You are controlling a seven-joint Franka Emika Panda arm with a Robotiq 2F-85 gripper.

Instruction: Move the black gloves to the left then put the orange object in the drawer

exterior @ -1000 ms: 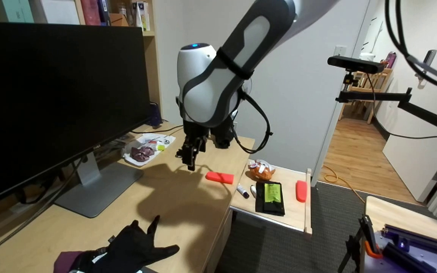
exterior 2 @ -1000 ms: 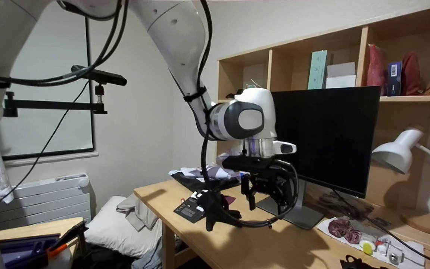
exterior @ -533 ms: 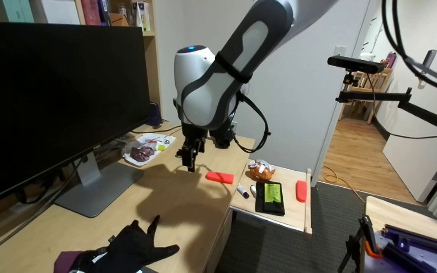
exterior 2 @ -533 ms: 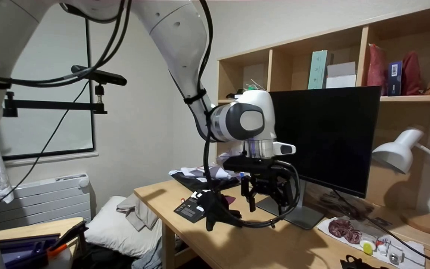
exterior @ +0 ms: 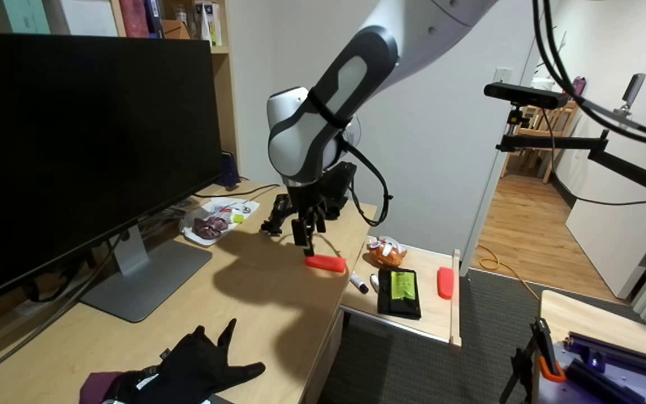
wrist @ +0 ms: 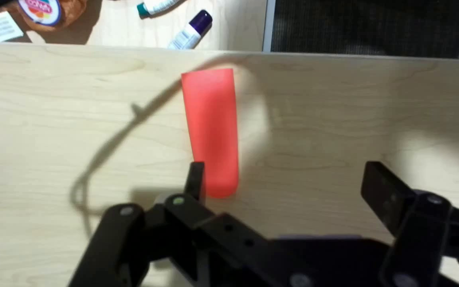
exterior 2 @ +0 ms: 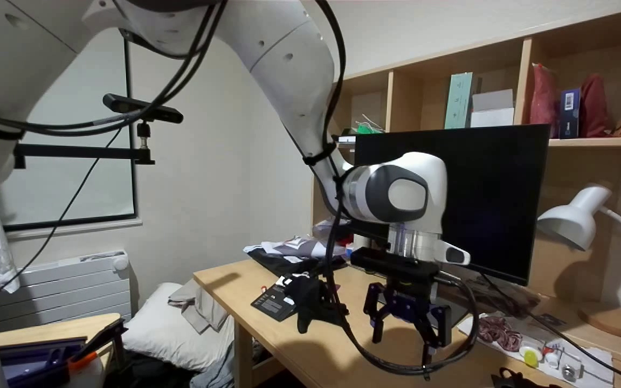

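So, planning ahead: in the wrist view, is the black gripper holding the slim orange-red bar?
No: the gripper stands open; the bar lies on the pale wooden desk.

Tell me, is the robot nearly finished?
The gloves lie well apart from the orange bar, so that part's probably done. Right now the open, empty gripper hangs near the bar. Still to do: grab the bar and put it in the open drawer.

Black gloves (exterior: 191, 365) on desk (exterior: 244, 314), tool (exterior: 289, 241) near orange-red bar (exterior: 327, 264), drawer (exterior: 424, 261) pulled open
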